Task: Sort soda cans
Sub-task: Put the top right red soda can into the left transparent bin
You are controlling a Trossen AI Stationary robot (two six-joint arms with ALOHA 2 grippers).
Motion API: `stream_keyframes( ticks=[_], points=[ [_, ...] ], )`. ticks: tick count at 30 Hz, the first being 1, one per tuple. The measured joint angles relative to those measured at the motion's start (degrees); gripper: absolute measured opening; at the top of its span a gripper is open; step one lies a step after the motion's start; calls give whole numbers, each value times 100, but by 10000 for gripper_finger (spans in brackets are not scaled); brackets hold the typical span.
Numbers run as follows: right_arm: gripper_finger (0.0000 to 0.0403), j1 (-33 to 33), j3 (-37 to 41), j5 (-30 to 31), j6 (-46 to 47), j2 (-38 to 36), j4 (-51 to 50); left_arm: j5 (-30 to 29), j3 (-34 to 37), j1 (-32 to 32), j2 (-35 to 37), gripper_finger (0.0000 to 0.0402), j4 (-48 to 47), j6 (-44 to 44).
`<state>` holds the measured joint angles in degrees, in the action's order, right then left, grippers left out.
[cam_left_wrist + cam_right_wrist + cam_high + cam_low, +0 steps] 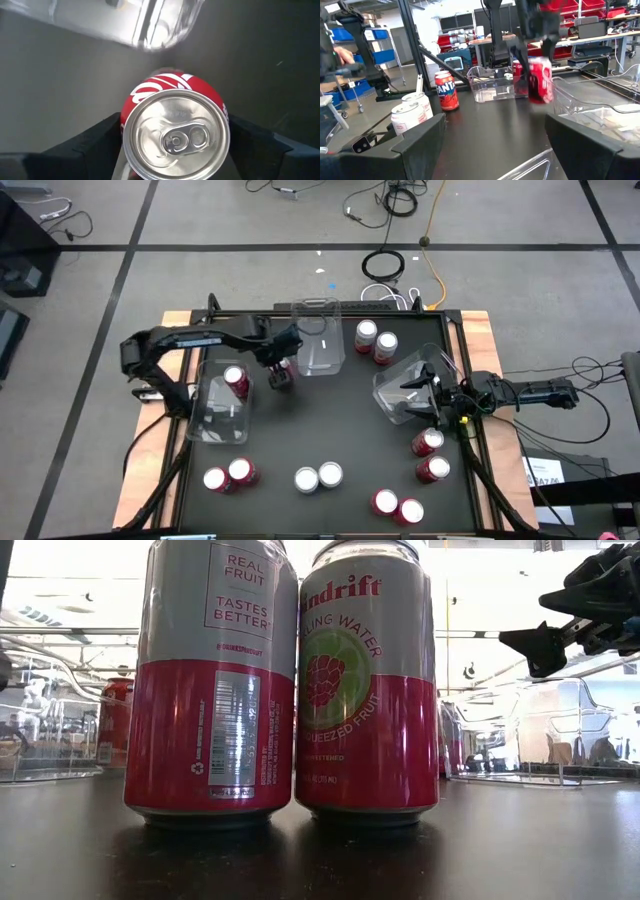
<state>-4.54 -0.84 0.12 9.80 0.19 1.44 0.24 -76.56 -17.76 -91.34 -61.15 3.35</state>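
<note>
Left tool [175, 137] straddles red can [175, 132], fingers parted.

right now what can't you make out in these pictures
- Low view: two sparkling water cans fill the frame and hide most of the table behind them.
- Left wrist view: red can cut off by the edge; contact with left gripper unclear.
- Right wrist view: lifted can blurred, label unreadable.

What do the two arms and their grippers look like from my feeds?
Both arms are dark, near-black jointed links. The left arm carries pale lettering along its upper link. The right arm has black cables trailing off its rear end. The left gripper and right gripper are both black. In the wrist views their fingers show as broad, matte, angular dark wedges.
</note>
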Motion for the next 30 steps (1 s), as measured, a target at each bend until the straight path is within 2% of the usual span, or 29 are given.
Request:
stream_keyframes(
  ticks=[6,8,16,23,30],
  points=[
    [334,-1,0,0,-2,0,1,-30,-56,45,999,322,-326,447],
    [334,0,0,0,0,-1,2,-101,-68,73,1376,323,-688,716],
    [334,-1,0,0,-1,0,1,-880,-61,227,2591,324,-2228,2244],
    [334,-2,0,0,-2,0,0,-1473,-61,225,3225,324,-2877,3211],
    [334,0,0,0,0,0,2,-1512,-61,226,3493,324,-2880,3817]
  ],
)
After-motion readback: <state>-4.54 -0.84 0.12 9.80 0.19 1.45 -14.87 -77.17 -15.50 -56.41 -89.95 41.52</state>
